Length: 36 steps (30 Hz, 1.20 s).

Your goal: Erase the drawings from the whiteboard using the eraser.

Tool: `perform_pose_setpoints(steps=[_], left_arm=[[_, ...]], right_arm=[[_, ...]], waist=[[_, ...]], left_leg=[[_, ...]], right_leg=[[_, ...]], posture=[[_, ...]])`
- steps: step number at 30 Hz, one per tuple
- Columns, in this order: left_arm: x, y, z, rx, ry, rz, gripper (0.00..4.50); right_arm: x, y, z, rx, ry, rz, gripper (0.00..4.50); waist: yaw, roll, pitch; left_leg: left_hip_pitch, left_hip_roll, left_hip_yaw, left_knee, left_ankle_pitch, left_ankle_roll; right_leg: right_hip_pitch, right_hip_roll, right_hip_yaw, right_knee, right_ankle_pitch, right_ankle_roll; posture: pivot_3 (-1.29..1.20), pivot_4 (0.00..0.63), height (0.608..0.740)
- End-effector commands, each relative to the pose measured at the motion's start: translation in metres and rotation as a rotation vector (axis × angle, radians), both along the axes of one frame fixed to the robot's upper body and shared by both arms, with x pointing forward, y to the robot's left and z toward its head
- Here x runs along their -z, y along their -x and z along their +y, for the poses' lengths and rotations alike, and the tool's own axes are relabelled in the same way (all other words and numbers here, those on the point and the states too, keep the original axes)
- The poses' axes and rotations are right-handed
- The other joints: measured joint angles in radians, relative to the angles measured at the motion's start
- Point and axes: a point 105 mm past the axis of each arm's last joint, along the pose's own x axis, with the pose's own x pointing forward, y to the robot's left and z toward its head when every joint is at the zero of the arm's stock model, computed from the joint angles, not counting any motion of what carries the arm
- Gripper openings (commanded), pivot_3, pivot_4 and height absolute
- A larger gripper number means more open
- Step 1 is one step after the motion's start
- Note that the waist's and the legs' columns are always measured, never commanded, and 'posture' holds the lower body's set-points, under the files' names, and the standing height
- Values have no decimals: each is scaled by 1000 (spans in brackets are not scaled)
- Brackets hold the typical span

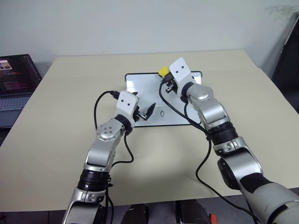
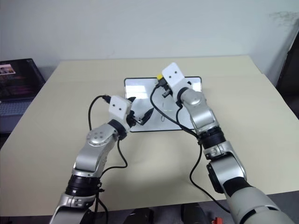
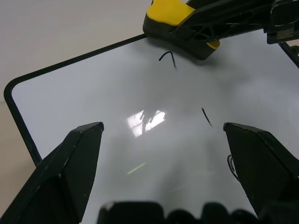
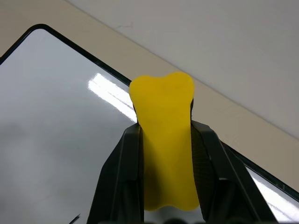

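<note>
The left end effector (image 1: 144,113) sits nearest, hovering over the near edge of the whiteboard (image 1: 140,83) with its two black fingers spread apart and nothing between them. In its wrist view the glossy board fills the gap between those fingers, so it looks set to steady the board rather than wipe.

Just beyond it lie the drawings (image 3: 169,58), thin black strokes in a column running from the board's near edge toward its far edge. The nearest is a small loop (image 1: 161,113) beside the left fingertips; next a short slash (image 3: 206,117); farthest a hooked stroke close to the eraser.

Further out, the right end effector (image 4: 166,154) is clamped on the eraser (image 4: 164,135), yellow body up and black underside facing the board, its long axis running along the fingers and pointing forward and left. In the left wrist view the eraser (image 3: 180,21) is at the far end of the column, just past the hooked stroke, apparently slightly above the surface; contact cannot be confirmed.

So all three marks lie from the eraser back toward the robot, roughly in one line. The right arm is the one carrying the tool, and the likely wipe is a press down followed by a pull nearward along that column.

The whiteboard rests flat on the counter (image 1: 70,93), toward its far middle.
</note>
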Motion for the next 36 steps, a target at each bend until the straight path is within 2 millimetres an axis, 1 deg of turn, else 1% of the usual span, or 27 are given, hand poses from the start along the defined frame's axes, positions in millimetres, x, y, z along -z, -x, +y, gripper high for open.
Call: perform_pose_setpoints(steps=[1,3,10,12,15,19,27,30,32,36], left_arm=[[-22,5,-6,25,1,-82,4500],[-22,5,-6,26,1,-83,4500],[-24,7,-9,28,3,-86,4500],[-26,7,-7,21,3,-89,4500],[-26,8,-4,10,3,-90,4500],[-27,8,-2,-1,4,-91,4500],[-25,9,1,-17,9,-89,4500],[-24,9,3,-23,10,-86,4500],[-23,9,3,-24,11,-84,4500],[-21,9,1,-17,13,-78,4500]], right_arm=[[-30,0,5,-21,1,-94,1049],[-30,-3,5,-20,16,-100,1049],[-19,-13,8,-21,51,-97,1049],[-13,-13,11,-28,59,-90,1049],[3,-13,12,-37,84,-55,1049],[18,-10,14,-60,120,-21,1049],[48,9,22,-146,191,64,1049],[49,13,21,-148,187,66,1049],[45,14,18,-139,170,59,1049],[22,13,11,-112,75,4,1049]], waist=[[-1,0,0],[-1,0,0],[-2,0,0],[-4,0,0],[-4,0,0],[-4,0,0],[-3,0,0],[-3,0,0],[-1,0,0],[3,0,0]], left_leg=[[0,0,0,0,0,0],[0,0,0,0,0,0],[0,0,0,0,0,0],[0,0,1,0,0,0],[0,0,1,0,0,0],[1,0,1,0,0,0],[2,0,0,1,0,0],[2,0,0,1,0,0],[2,0,0,1,0,0],[2,0,0,1,0,0]], right_leg=[[0,0,0,0,0,0],[0,0,0,0,0,0],[0,0,0,0,0,0],[0,0,1,0,0,0],[0,0,1,1,0,0],[0,0,1,1,0,0],[2,0,0,1,0,0],[2,0,0,1,0,0],[2,0,0,1,0,0],[2,0,0,1,0,0]], posture=[[0,150,740],[0,150,740],[0,150,740],[0,150,740],[0,150,740],[0,150,740],[0,150,740],[0,150,740],[0,150,740],[0,150,740]])
